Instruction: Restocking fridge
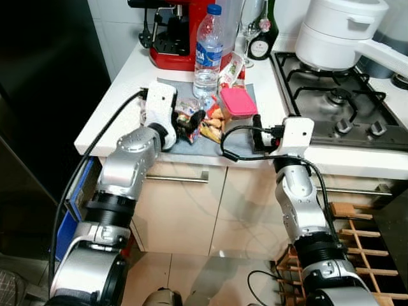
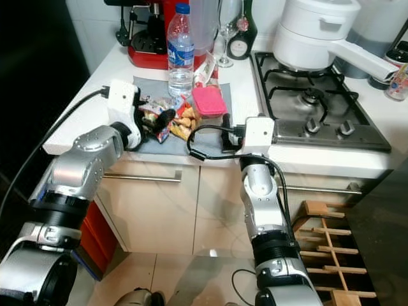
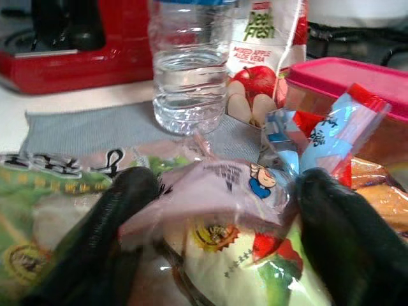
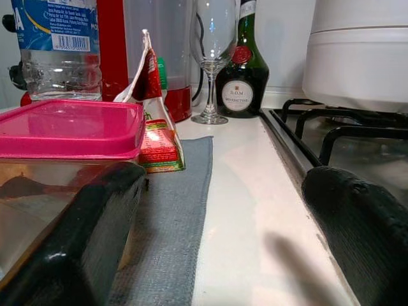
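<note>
On a grey mat on the counter lie several snack packets. My left gripper is down among them, open, its fingers on either side of a clear printed snack packet. Behind it stand a water bottle and an apple juice pouch. A pink-lidded container sits at the mat's right. My right gripper hovers low at the counter's front edge just right of that container, open with nothing held; one finger is close beside the container.
A red coffee machine, a wine glass and a dark bottle line the back. The gas hob with a white pot is to the right. A dark fridge front stands left; a wooden rack on the floor right.
</note>
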`<state>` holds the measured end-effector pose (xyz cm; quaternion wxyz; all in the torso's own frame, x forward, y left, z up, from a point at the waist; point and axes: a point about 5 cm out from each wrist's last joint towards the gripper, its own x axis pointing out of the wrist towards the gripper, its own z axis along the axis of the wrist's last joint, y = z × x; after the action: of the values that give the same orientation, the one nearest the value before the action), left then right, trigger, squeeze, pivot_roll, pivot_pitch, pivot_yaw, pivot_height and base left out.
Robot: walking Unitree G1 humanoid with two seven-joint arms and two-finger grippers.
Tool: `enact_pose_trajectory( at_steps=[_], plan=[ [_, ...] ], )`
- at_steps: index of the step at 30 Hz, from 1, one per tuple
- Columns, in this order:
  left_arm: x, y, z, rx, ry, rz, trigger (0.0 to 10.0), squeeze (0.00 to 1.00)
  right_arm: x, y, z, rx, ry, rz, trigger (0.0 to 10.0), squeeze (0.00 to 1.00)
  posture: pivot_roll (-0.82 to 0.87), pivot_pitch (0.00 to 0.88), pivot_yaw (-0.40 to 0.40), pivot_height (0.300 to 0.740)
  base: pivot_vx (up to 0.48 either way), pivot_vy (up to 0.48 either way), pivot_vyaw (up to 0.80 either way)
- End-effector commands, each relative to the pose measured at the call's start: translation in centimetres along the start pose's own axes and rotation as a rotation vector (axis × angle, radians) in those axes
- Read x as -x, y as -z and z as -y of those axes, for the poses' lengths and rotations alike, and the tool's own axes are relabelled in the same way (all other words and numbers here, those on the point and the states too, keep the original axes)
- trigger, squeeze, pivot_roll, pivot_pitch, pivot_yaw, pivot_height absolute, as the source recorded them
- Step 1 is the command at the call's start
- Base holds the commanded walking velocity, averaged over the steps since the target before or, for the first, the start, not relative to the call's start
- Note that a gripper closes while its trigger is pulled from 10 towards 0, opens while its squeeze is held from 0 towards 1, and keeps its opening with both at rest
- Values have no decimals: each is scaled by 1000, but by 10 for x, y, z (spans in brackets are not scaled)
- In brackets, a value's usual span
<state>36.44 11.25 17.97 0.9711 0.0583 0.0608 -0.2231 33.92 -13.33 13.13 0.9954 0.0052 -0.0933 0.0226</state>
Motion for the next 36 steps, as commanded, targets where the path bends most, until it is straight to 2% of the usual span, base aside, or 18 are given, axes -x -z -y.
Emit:
enact_pose_trajectory(
  at_steps=[1, 6, 7, 9, 11, 12, 13, 14, 16, 20, 29, 32, 33, 36],
  plan=[
    [1, 31, 5, -1, 21, -125, 0, 0, 1, 3, 0, -4, -6, -20, 10000, 0, 10, 0, -3, 740, 0, 0, 0],
    [3, 43, 3, 47, 20, -148, 0, 0, 1, 5, -2, -6, -8, -26, 10000, 0, 17, 0, -4, 740, 0, 0, 0],
    [2, 48, 2, 97, 9, -147, 0, 0, 1, 6, -2, -7, -9, -30, 10000, 0, 19, 0, -8, 740, 0, 0, 0],
    [2, 49, 2, 119, 5, -146, 0, 0, 1, 7, -2, -7, -11, -31, 10000, 0, 20, 0, -9, 740, 0, 0, 0],
    [0, 48, 2, 292, 3, -106, 0, 0, 0, 6, -2, -5, -16, -32, 10000, 0, 23, 0, -10, 740, 0, 0, 0],
    [-1, 45, 1, 434, 7, -64, 0, 0, -1, 6, -2, -5, -17, -32, 10000, 0, 26, 0, -9, 740, 0, 0, 0],
    [-1, 45, 1, 434, 7, -64, 0, 0, -1, 6, -2, -5, -17, -32, 10000, 0, 26, 0, -9, 740, 0, 0, 0],
    [-2, 39, -2, 502, 3, -15, 0, 0, -2, 6, -2, -6, -16, -32, 10000, 0, 31, 0, -8, 740, 0, 0, 0],
    [-1, 36, -4, 486, 2, 5, 0, 0, -2, 6, -3, -8, -15, -31, 10000, 0, 34, 0, -7, 740, 0, 0, 0],
    [1, 36, -7, 349, -11, -3, 0, 0, -1, 8, -6, -16, -18, -34, 10000, 0, 41, 0, -2, 740, 0, 0, 0],
    [-1, 17, -8, 369, 23, 97, 0, 0, 0, 10, -9, -22, -29, -40, 10000, 0, 37, 0, -12, 740, 0, 0, 0],
    [0, -4, -8, 356, 51, 199, 0, 0, -2, 8, -7, -17, -30, -37, 10000, 0, 36, 0, -27, 740, 0, 0, 0],
    [5, -26, -8, 329, 79, 294, 0, 0, -3, 7, -5, -11, -33, -36, 10000, 0, 41, 0, -36, 740, 0, 0, 0],
    [8, -35, -11, 303, 73, 307, 0, 0, -3, 7, -5, -7, -37, -37, 10000, 0, 44, 0, -38, 740, 0, 0, 0]
  ],
)
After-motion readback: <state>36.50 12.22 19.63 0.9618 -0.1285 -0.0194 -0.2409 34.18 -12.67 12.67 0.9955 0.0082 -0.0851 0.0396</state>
